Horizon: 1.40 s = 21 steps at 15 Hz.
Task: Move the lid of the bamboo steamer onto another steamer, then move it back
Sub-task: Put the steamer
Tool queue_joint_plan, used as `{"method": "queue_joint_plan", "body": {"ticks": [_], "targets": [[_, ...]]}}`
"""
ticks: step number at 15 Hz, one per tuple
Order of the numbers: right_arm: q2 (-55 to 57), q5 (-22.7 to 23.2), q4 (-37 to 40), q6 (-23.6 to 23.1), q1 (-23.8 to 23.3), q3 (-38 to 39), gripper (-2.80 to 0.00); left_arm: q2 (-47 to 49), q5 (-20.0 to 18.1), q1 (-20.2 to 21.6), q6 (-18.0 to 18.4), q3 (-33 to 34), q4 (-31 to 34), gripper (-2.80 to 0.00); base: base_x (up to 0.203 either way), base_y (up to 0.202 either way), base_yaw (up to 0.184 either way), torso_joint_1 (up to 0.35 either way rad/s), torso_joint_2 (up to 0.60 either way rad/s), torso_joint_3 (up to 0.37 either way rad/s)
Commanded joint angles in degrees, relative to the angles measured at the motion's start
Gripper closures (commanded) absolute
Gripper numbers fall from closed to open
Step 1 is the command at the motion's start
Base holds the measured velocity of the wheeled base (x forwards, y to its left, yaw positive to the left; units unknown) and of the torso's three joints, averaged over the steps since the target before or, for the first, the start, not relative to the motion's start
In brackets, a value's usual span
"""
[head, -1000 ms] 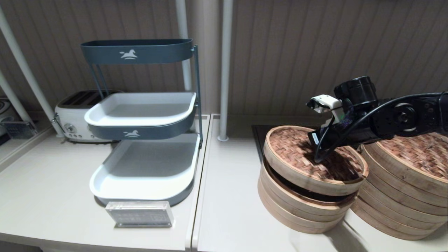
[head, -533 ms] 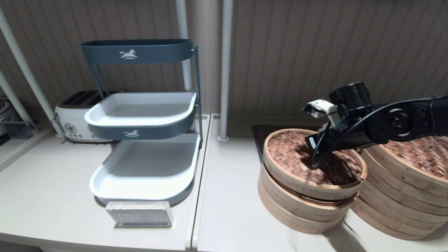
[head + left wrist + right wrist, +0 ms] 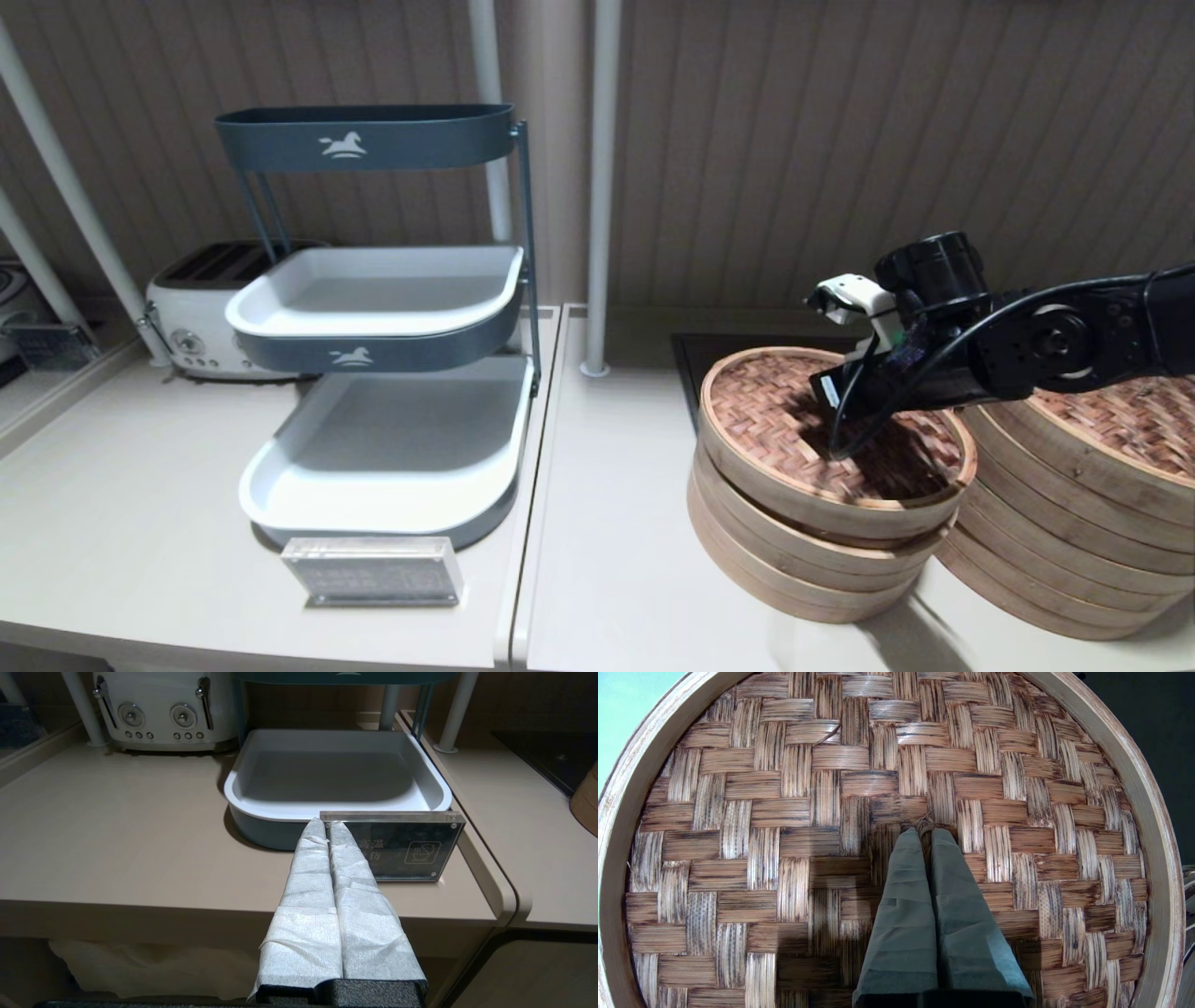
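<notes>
The bamboo steamer lid (image 3: 766, 411), reddish woven top with a pale rim, lies on the shorter steamer (image 3: 794, 569), almost level. My right gripper (image 3: 834, 446) reaches down onto its middle. In the right wrist view the right gripper (image 3: 926, 830) is shut on the small centre knot (image 3: 924, 822) of the lid (image 3: 784, 812). The taller steamer stack (image 3: 1055, 551) stands directly to the right, touching or nearly so, under its own woven lid (image 3: 1130, 420). My left gripper (image 3: 327, 823) is shut and empty, parked low in front of the counter's left part.
A three-tier grey and white rack (image 3: 373, 308) stands on the left counter, with a white toaster (image 3: 201, 308) behind it and an acrylic sign (image 3: 373, 569) in front. A black hob (image 3: 691, 359) lies behind the steamers. White poles (image 3: 597, 187) rise at the back.
The right gripper has come down with the lid. The lid was tilted with a dark gap above the shorter steamer; that gap has narrowed and it sits almost level.
</notes>
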Motion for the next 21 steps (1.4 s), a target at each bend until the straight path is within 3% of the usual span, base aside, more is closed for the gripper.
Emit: {"method": "queue_joint_plan", "body": {"ticks": [1,21], "targets": [[-0.45,-0.01,0.13,-0.06,-0.21,0.62,0.00,-0.11,0.00,0.00,0.00,1.58,-0.05,0.00,0.000,0.000,0.000,0.000,0.00,0.000],[0.07,-0.03,-2.16,-0.15,-0.40,0.64,0.00,-0.11,0.00,0.00,0.00,1.58,-0.05,0.00,0.000,0.000,0.000,0.000,0.00,0.000]]}}
